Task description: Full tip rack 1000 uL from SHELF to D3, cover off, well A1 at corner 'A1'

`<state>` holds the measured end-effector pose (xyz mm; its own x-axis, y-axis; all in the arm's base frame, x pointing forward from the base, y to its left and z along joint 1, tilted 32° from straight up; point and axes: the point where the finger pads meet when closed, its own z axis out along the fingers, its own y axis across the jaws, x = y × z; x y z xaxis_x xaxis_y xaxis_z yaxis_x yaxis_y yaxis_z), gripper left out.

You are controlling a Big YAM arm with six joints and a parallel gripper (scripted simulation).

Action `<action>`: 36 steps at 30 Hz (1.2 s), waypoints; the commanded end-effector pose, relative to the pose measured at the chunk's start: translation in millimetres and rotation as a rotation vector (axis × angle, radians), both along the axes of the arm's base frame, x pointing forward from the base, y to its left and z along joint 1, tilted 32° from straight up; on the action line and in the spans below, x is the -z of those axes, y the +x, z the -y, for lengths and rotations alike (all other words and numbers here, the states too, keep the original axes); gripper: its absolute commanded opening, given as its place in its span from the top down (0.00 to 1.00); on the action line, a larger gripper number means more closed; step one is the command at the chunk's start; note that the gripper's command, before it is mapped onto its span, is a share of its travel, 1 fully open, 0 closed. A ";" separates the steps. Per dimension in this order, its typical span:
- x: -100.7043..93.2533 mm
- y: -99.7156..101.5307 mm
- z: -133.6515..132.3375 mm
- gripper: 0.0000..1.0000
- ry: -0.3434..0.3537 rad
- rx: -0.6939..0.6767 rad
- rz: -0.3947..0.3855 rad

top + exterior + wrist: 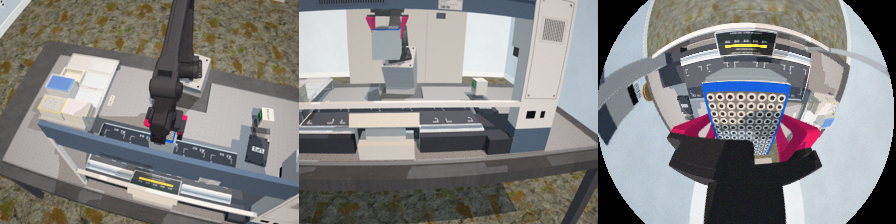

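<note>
High above the deck strip, the gripper was clamped wide on the rack, uncovered and full. Its long axis ran crosswise to the strip, D3 roughly straight below.

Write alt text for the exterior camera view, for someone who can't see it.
A claw with pink fingers holds a grey, blue-rimmed tip rack high in the air, uncovered and upright, well above the dark deck strip with its pale corner brackets. A green READY key stands on the table behind.
</note>
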<state>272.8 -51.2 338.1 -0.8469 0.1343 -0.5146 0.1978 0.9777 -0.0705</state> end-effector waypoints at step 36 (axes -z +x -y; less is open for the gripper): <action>42.5 29.4 13.4 1.00 -0.010 0.000 0.023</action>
<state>296.8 -59.6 294.9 -0.8411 0.1348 -0.5238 0.1998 0.9774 -0.0693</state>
